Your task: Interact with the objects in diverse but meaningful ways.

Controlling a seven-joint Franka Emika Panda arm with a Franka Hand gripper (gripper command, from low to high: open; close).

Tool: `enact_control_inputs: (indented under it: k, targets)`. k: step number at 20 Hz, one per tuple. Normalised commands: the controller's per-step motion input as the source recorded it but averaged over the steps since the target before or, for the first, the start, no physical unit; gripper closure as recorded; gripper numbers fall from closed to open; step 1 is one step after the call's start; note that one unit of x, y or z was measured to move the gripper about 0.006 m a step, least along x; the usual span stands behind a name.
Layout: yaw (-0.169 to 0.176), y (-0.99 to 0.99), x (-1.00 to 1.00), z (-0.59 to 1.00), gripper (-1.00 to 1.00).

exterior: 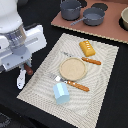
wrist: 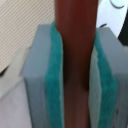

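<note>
Our gripper, jaws clamped on the dark-brown stick, beside the woven placemat.

— Where is the arm?

— At the exterior view's left, its white wrist tilted downward, the gripper hanging low below it.

— And the jaws?

— Closed in. In the wrist view the two grey fingers with teal pads press from both sides on the dark-brown stick, which runs lengthwise between them, touching both pads.

— Fully closed?

— No, held apart by the stick's width.
</note>
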Motion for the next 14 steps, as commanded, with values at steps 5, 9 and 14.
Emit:
enact_control_inputs:
  k: [5, 9, 14]
  targets:
    - [-0.053, -0.40, 0.76, 0.28, 1.00]
    - [-0.057, -0.29, 0.81, 0.27, 1.00]
    - [-0.059, -0.35, 0.68, 0.15, 1.00]
